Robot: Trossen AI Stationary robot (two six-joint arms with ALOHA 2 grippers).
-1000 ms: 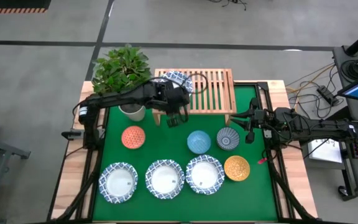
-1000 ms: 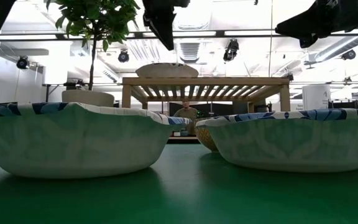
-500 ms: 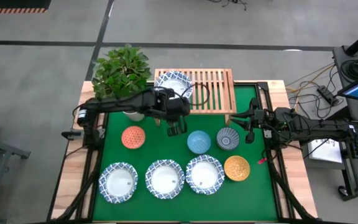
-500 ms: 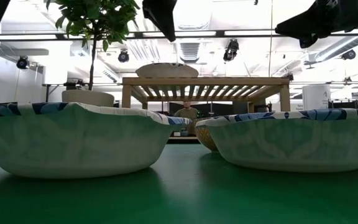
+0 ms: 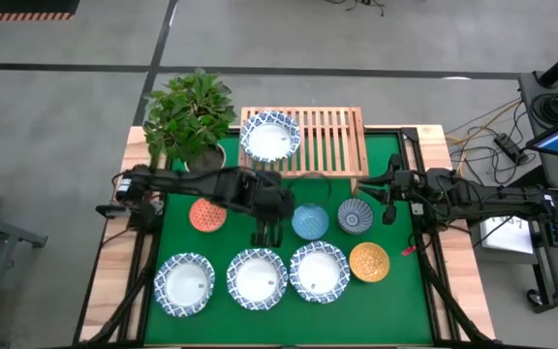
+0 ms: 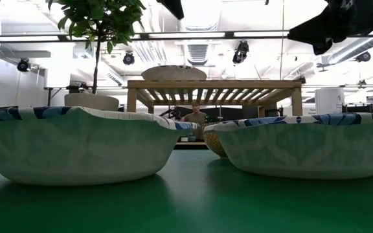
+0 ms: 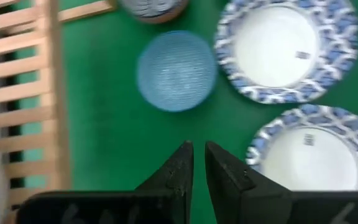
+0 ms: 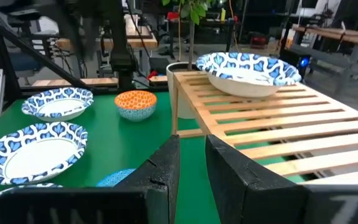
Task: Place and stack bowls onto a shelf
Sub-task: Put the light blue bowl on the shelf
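Note:
A wide white bowl with a blue rim [image 5: 270, 136] [image 8: 247, 68] rests on the left end of the light-wood shelf [image 5: 327, 145] [image 6: 215, 84]. Three more wide bowls [image 5: 184, 284], [image 5: 257, 279], [image 5: 319, 271] stand in the near row. The orange-red bowl [image 5: 207, 214], light blue bowl [image 5: 310, 221] [image 7: 176, 70], dark patterned bowl [image 5: 355, 215] and yellow bowl [image 5: 369, 262] stand on the green mat. My left gripper [image 5: 263, 236] [image 7: 199, 168] hangs shut over the mat between the orange-red and light blue bowls, holding nothing. My right gripper [image 5: 387, 215] [image 8: 191, 168] waits partly open, right of the dark patterned bowl.
A leafy plant in a white pot [image 5: 190, 121] stands at the table's far left, beside the shelf. The green mat [image 5: 395, 301] has bare room between the shelf and the small bowls. A computer and cables sit beyond the table's right edge.
My left gripper has drawn back from the shelf's left end toward the table's near edge, and now hangs over the mat between the orange-red and light blue bowls. The wide bowl stays on the shelf where it was.

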